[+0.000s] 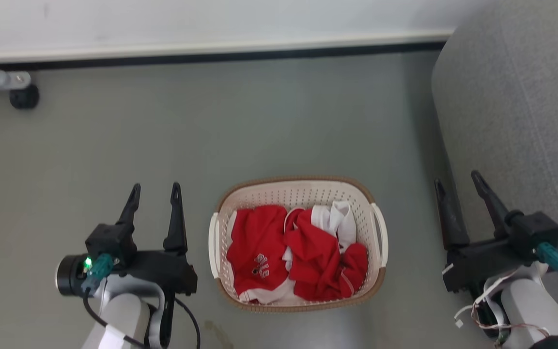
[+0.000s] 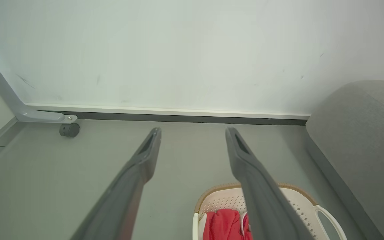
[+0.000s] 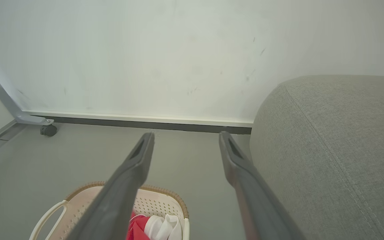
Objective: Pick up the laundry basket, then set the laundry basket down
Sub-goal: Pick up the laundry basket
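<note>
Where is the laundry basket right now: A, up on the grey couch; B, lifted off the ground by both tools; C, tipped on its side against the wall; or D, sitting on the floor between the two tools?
D: the laundry basket stands upright on the floor, with the left tool and the right tool open on either side of it and neither touching it.

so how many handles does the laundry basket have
2. One white handle on the side of the laundry basket facing the left gripper, the other on the side facing the right gripper.
</note>
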### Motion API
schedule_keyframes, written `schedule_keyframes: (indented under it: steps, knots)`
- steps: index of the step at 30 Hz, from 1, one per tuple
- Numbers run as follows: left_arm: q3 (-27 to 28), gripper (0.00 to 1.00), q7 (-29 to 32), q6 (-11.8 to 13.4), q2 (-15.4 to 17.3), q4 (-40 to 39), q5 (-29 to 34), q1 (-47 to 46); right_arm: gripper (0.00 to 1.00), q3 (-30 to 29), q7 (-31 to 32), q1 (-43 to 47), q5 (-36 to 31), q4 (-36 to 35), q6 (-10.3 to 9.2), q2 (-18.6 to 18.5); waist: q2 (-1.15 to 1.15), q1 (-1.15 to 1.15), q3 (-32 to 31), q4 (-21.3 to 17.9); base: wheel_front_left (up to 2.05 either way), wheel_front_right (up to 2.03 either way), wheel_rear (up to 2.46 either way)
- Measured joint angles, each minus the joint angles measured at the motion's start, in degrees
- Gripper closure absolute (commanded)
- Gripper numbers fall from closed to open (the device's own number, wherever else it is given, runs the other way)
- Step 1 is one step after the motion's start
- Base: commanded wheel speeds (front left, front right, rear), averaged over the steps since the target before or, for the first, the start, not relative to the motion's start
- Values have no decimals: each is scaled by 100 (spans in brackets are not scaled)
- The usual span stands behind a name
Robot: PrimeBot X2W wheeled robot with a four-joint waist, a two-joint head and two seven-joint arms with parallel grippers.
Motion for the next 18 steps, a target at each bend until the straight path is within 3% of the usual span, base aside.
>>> schedule_keyframes:
  steps: [18]
  knots:
    - [-136, 0, 375, -121, -67, 820, 47, -1542, 0, 44, -15, -1385, -35, 742, 149, 200, 0, 0, 1541, -53, 0, 0, 0]
